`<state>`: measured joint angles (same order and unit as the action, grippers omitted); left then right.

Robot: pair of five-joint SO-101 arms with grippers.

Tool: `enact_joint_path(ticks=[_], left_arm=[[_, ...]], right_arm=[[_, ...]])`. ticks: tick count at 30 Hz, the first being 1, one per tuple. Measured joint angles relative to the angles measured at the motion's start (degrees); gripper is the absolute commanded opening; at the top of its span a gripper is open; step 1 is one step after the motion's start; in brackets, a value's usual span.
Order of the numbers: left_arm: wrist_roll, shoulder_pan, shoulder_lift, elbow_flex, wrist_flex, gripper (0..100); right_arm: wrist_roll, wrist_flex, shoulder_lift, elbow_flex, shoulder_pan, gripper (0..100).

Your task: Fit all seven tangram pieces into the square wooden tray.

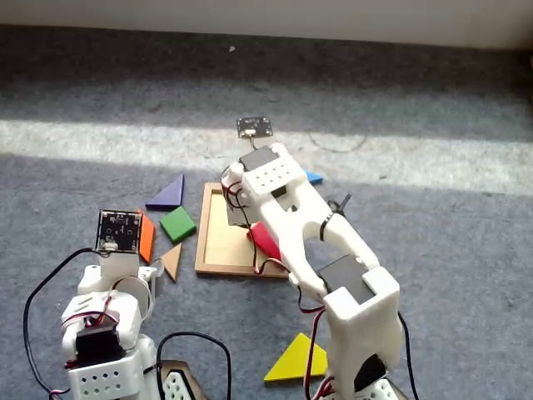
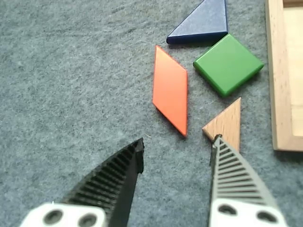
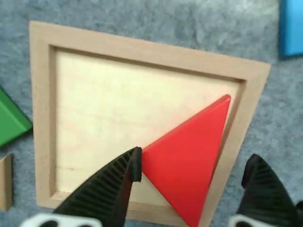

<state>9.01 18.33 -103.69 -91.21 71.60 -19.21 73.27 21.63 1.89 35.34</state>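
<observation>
The square wooden tray (image 3: 142, 47) lies under my right gripper (image 3: 191, 172), which is open. A red triangle (image 3: 189, 161) rests between its fingers, one corner lying over the tray's rim. One fingertip touches the triangle's edge and the other stands apart from it. In the high view the right arm (image 1: 291, 208) reaches over the tray (image 1: 212, 258), with the red triangle (image 1: 265, 240) at the tray's near edge. My left gripper (image 2: 178, 142) is open above the carpet, just short of the orange parallelogram (image 2: 170, 88) and the small wooden triangle (image 2: 226, 125).
A green square (image 2: 228, 64) and a dark blue triangle (image 2: 201, 23) lie left of the tray. A yellow triangle (image 1: 296, 360) sits by the right arm's base. A light blue piece (image 1: 312, 177) lies beyond the tray. A small dark board (image 1: 254, 127) is mounted on the right arm.
</observation>
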Motion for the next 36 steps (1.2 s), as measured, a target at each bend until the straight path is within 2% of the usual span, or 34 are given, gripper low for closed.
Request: enact_joint_path(ticks=[9, 11, 16, 23, 36], left_arm=[[0.0, 0.0, 0.0, 0.0, 0.0, 24], [0.0, 0.0, 0.0, 0.0, 0.0, 24], [0.0, 0.0, 0.0, 0.0, 0.0, 24], [0.0, 0.0, 0.0, 0.0, 0.0, 24], [0.0, 0.0, 0.0, 0.0, 0.0, 24]], right_arm=[[0.53, 4.22, 0.0, 0.0, 5.63, 32.2], [0.62, 4.22, 0.0, 0.0, 4.92, 32.2], [7.38, 2.99, 0.44, 0.0, 1.32, 32.2], [12.4, 2.64, 4.92, 1.58, -1.05, 32.2], [13.36, 2.73, 8.44, 8.44, -1.14, 32.2]])
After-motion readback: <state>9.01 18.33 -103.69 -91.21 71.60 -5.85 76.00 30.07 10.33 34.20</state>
